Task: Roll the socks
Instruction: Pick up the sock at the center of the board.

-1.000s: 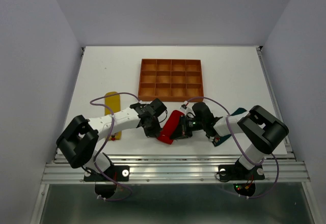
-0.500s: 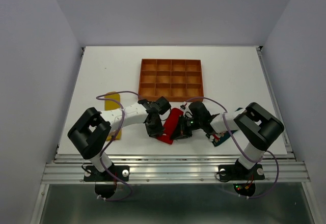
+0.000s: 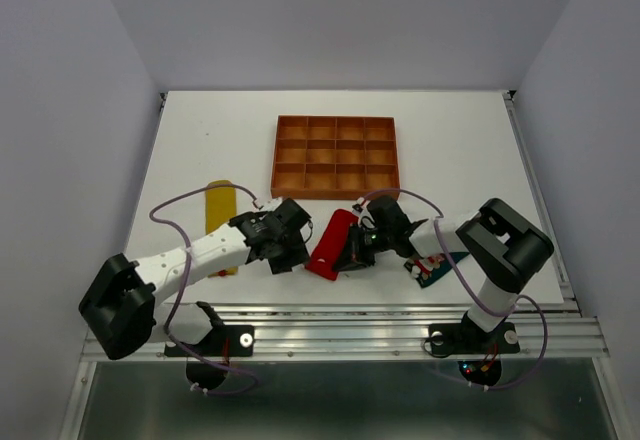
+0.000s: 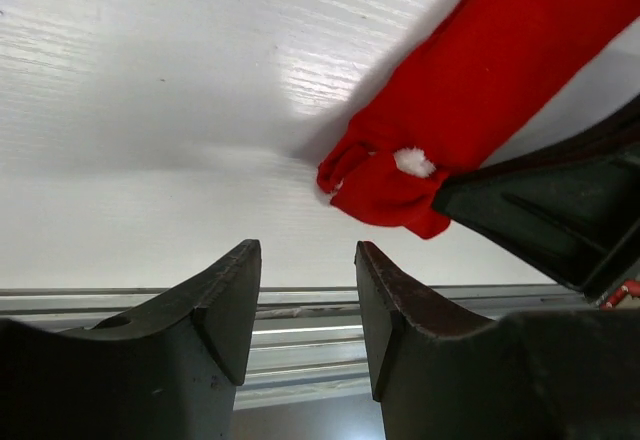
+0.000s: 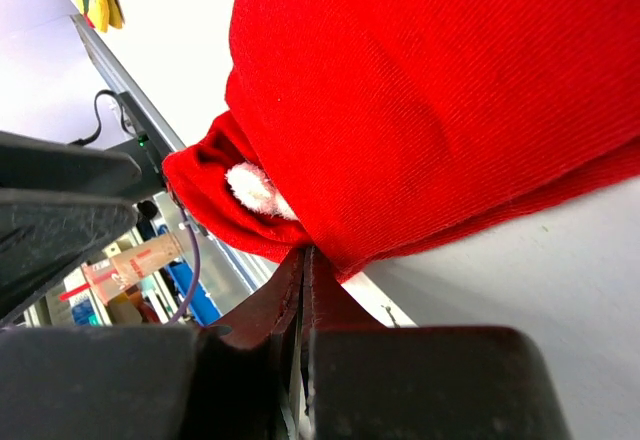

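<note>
The red sock (image 3: 331, 243) lies slanted on the white table near the front edge, its near end bunched into a small fold (image 4: 385, 185) with a white tuft. My right gripper (image 3: 352, 257) is shut, its fingertips (image 5: 303, 252) pinching the edge of that fold from the right. My left gripper (image 3: 293, 252) stands open just left of the sock, apart from it, with nothing between its fingers (image 4: 305, 260). A yellow sock (image 3: 220, 212) lies flat at the left. A teal sock (image 3: 441, 263) lies partly hidden under my right arm.
An orange-brown compartmented tray (image 3: 336, 118) stands behind the red sock, mid-table. The table's front metal rail (image 4: 300, 310) runs just below my left fingers. Grey walls close in the left, right and back sides.
My left gripper has opened, let go of the red sock and drawn back to the left, its arm swinging outward. The right gripper has stayed shut on the sock's fold.
</note>
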Controlling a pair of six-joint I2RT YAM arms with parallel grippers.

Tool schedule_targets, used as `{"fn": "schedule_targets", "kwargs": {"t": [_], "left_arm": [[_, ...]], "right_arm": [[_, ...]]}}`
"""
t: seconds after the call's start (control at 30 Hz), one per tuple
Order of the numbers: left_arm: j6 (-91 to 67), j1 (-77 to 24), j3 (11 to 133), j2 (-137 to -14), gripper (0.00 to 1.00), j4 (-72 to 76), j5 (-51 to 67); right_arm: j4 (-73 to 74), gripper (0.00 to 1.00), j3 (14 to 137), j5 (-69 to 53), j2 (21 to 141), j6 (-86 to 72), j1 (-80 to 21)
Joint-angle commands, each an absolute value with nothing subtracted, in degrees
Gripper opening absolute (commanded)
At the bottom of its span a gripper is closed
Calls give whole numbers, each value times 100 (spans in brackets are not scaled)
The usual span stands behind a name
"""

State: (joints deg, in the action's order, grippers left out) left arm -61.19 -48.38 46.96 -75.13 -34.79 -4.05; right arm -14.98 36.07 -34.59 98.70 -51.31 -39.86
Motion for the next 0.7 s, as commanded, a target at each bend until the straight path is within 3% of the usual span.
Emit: {"fn": "schedule_targets", "kwargs": {"t": [0.0,0.27,0.67], "left_arm": [[-6118,-4834,4158,-6830,54,-2717,-317],[-6003,-4878,3648,-6758,54,-2119,-27],[-5862,-4878,3972,-7584,49,-2179,-263]], "right_arm": [[-738,1,3507,-2399,10222,-4975,-3990],[-721,1,3568,-2470,10257,-5045,-3990],[-721,1,3560,-2522,10248,-5019,-3990]]}}
